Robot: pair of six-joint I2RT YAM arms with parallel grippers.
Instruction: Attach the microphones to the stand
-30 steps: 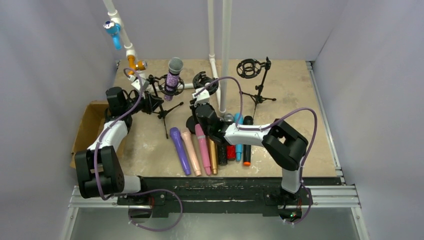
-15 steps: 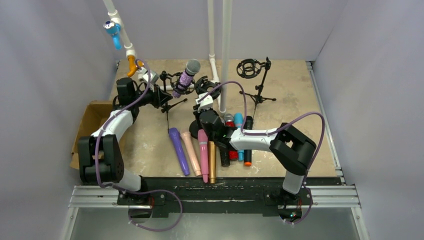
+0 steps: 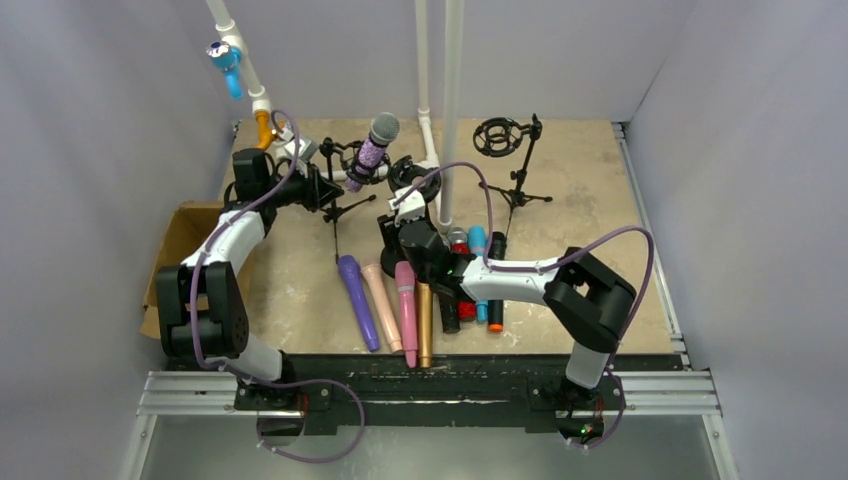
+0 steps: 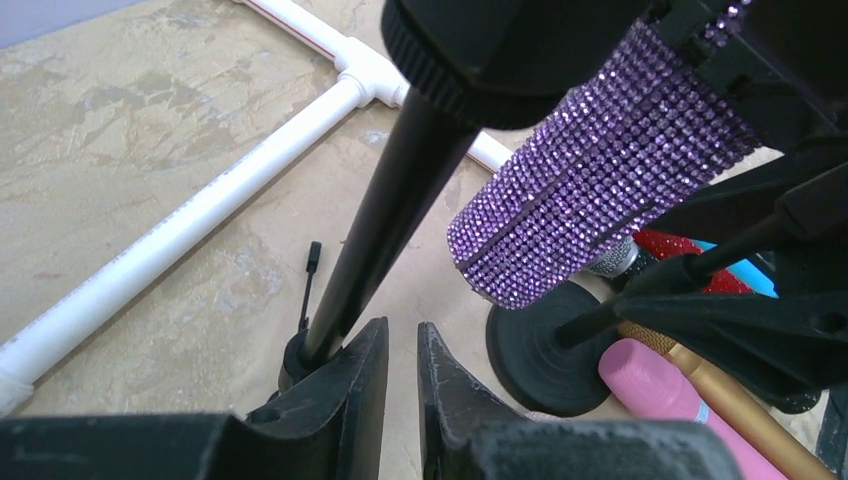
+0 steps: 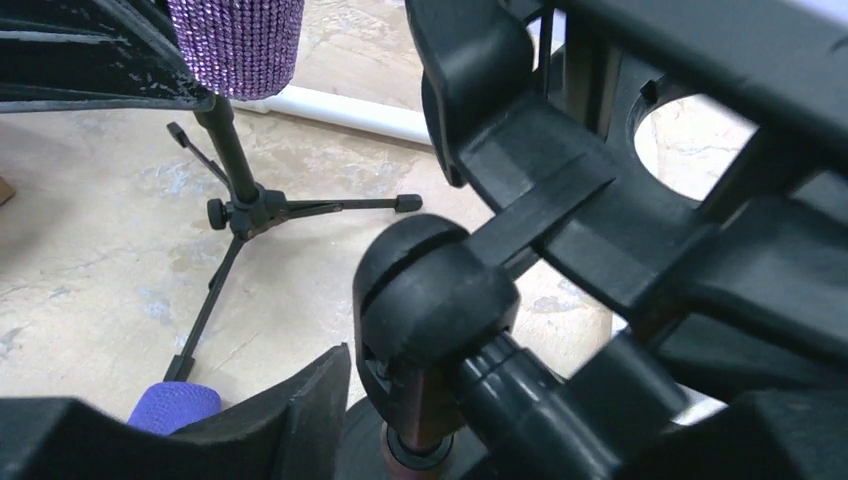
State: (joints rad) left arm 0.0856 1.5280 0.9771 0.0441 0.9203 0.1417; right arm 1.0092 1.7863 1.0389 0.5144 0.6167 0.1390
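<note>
Wrist view, unlike overhead, shows left jaws nearly closed, empty, beside stand pole; right jaws' state unclear.

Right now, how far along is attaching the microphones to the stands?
Done: the purple glitter microphone sits in the left stand. In hand: the right gripper is at the middle stand, whose mount is empty. Left: the row of microphones on the table, and the empty right stand.

A cardboard box sits open at the left edge of the beige, mottled desk. Two upright white pipes rise near the middle of the far edge. At the far left corner, a slanted pipe carries an orange fitting.
</note>
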